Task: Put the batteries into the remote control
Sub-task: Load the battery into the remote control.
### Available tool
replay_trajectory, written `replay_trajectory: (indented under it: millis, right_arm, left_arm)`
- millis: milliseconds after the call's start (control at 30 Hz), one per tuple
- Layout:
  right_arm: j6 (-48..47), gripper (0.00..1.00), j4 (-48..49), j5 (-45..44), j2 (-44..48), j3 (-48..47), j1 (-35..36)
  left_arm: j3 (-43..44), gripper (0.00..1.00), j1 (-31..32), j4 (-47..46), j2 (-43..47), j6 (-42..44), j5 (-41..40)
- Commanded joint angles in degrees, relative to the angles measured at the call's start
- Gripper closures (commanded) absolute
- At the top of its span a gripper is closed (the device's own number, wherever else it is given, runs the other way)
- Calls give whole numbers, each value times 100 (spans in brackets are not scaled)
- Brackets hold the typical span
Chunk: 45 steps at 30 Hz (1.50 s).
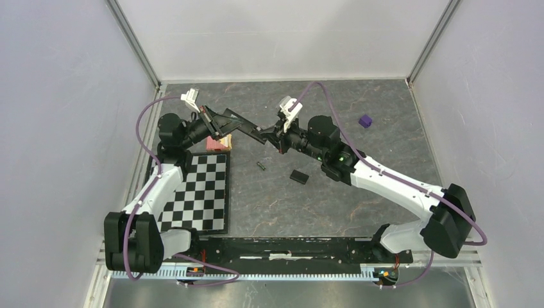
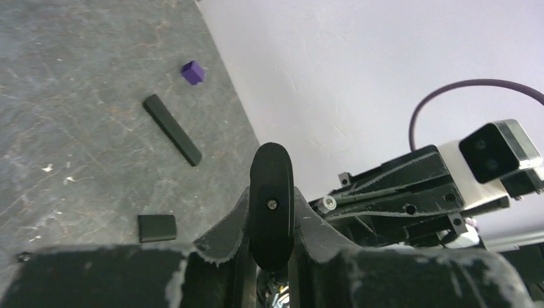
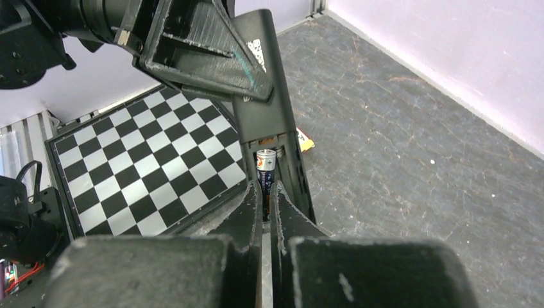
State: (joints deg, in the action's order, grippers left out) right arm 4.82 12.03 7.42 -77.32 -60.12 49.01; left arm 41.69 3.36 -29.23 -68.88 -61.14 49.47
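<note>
We grip the remote control (image 3: 262, 109) in our left pincer (image 2: 272, 212), bay (image 3: 268, 141) facing our right pincer (image 3: 263, 192), which is closed to poke the battery (image 3: 265, 168) just ahead into place.

arm links (image 1: 391, 183) white | joints (image 1: 449, 221) black | cables (image 2: 475, 81) purple | fingers (image 3: 247, 208) black, scuffed | wrist cameras (image 1: 190, 97) white

Just left of centre crowded: left gripper (image 1: 221, 123) and right gripper (image 1: 271, 133) meet tip to tip along raised remote control (image 1: 242, 123). Block (image 1: 222, 144) sits just beneath. Table (image 1: 359, 186) centre passable (only black cover (image 1: 298, 176), small dark piece (image 1: 261, 165)). Purple cube (image 1: 365, 120) far right, well apart.
</note>
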Motion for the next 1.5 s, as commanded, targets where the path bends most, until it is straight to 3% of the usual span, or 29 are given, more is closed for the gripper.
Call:
replay_trajectory:
  millis: [0, 733, 1067, 1267, 1467]
  right_arm:
    - [-162, 100, 251, -39, -74, -440, -15]
    - [-436, 98, -209, 745, -204, -570, -9]
    - [-913, 85, -817, 859, -183, -676, -11]
    - [-738, 68, -949, 894, -235, -937, -23]
    - [-491, 59, -1079, 745, -266, -1310, -65]
  left_arm:
    - [127, 98, 10, -698, 47, -724, 596]
    - [400, 98, 11, -635, 47, -988, 760]
    - [543, 98, 15, -637, -19, -987, 877]
    - [551, 98, 9, -655, -38, -978, 899]
    - [542, 98, 11, -654, -48, -928, 880]
